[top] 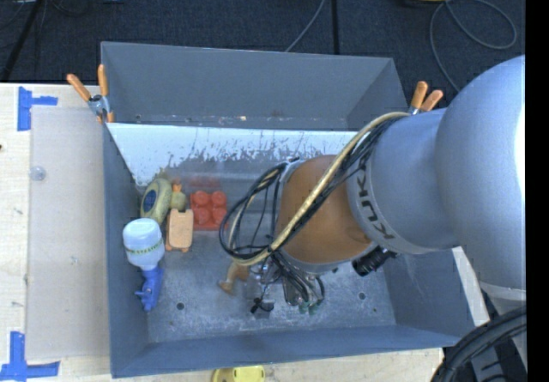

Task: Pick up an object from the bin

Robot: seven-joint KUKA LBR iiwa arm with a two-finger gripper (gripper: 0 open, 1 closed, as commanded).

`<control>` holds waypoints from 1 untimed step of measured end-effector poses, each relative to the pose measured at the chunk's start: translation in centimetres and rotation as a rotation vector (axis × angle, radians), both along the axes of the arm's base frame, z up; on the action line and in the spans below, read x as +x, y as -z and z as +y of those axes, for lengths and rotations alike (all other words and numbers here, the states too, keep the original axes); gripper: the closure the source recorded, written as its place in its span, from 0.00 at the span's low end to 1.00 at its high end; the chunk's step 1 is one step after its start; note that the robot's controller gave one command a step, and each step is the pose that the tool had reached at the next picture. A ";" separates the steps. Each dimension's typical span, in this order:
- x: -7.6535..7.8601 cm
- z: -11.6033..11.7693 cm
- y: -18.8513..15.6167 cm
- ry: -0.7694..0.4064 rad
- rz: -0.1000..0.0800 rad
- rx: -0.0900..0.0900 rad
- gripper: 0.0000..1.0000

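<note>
My gripper [276, 288] is low over the bin floor at front centre, mostly under the arm's orange cover and cable loops. A small brown piece [229, 281] lies on the floor just to its left, and I cannot tell whether the two touch. Further left lie a red studded brick [208, 209] and a tan block [179, 230], well apart from the gripper.
At the bin's left side a yellow-green round thing [157, 198] sits beside the tan block. A white and pale blue bottle [143, 242] and a small blue piece [148, 290] lie in front of it. The arm covers the bin's right half.
</note>
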State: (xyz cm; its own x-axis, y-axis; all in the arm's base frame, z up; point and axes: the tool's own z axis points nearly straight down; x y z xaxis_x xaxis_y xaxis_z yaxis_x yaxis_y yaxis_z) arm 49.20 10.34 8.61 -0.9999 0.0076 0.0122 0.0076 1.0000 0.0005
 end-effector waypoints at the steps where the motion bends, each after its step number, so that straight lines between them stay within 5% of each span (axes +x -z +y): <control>1: -1.0 0.3 -3.7 -0.012 0.010 -0.002 1.00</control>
